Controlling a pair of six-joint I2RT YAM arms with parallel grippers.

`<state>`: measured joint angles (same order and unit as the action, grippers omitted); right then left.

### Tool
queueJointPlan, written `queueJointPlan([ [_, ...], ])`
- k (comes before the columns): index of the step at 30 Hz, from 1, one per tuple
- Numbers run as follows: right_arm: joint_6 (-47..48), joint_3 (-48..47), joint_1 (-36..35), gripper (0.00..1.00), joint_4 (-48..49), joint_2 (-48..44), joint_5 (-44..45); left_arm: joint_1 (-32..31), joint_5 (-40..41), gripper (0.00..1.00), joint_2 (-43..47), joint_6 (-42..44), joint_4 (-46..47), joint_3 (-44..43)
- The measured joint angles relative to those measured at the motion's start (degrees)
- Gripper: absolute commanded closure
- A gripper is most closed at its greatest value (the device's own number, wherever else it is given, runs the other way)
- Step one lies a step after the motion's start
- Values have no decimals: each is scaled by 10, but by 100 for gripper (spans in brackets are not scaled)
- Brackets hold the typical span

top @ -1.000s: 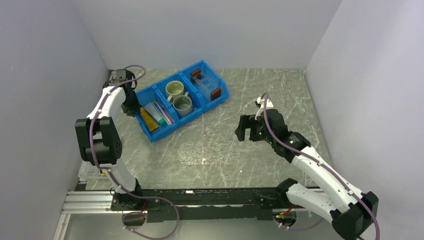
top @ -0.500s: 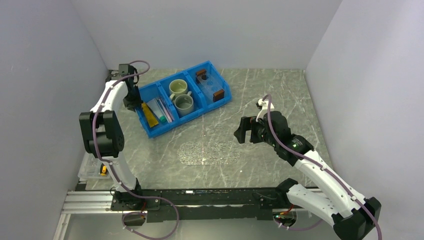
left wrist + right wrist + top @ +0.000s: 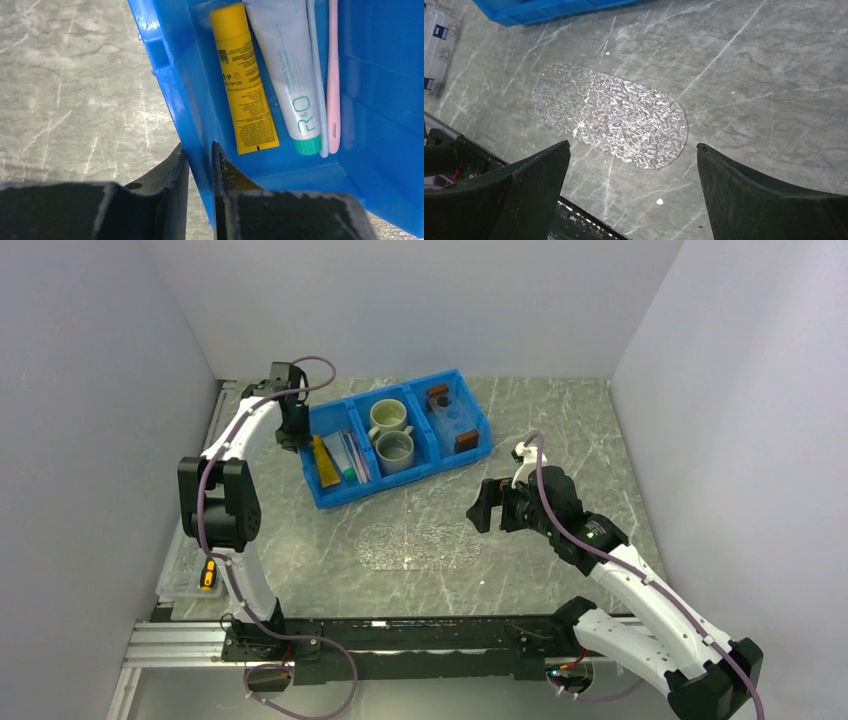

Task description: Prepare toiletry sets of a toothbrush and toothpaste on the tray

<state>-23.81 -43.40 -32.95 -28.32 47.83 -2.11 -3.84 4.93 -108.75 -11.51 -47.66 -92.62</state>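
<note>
Top view: the blue bin (image 3: 440, 464) had slid right along the bench (image 3: 580, 410) and turned squarer to the back wall than a second before. The left arm (image 3: 250, 430) had swung with it, left jaws at the bin's left end wall. The right arm (image 3: 600, 540), in front and to the right of the bin, had barely shifted. The bench was grey and marbled, with plain white walls on three sides. The tray (image 3: 452, 418), clear with brown end blocks, lay in the bin's right compartment. Two mugs (image 3: 390, 418) stood in the middle one. A clear pebbled oval mat (image 3: 420, 545) lay on the bench in front of the bin.

Left wrist: left jaws were clamped on the bin's left wall, one finger inside, one outside. In that compartment, flat and side by side, lay the yellow toothpaste (image 3: 245, 80), the white toothpaste (image 3: 290, 75) with a teal cap, the pale toothbrush (image 3: 314, 75) and the pink toothbrush (image 3: 333, 75).

Right wrist: right jaws were wide apart with nothing between them, hanging over the oval mat. The bin's edge showed at the top.
</note>
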Motion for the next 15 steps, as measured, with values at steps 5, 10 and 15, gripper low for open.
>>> queueJointPlan([
  [5,-4,3,0,1,-3,-1,-10,-26,-8,100,-13,14,10,-14],
  [10,-6,4,0,1,-13,-3,-15,-39,-22,100,-42,37,10,-57],
  [15,-9,4,0,1,-25,-11,-14,-40,-35,100,-79,55,6,-108],
])
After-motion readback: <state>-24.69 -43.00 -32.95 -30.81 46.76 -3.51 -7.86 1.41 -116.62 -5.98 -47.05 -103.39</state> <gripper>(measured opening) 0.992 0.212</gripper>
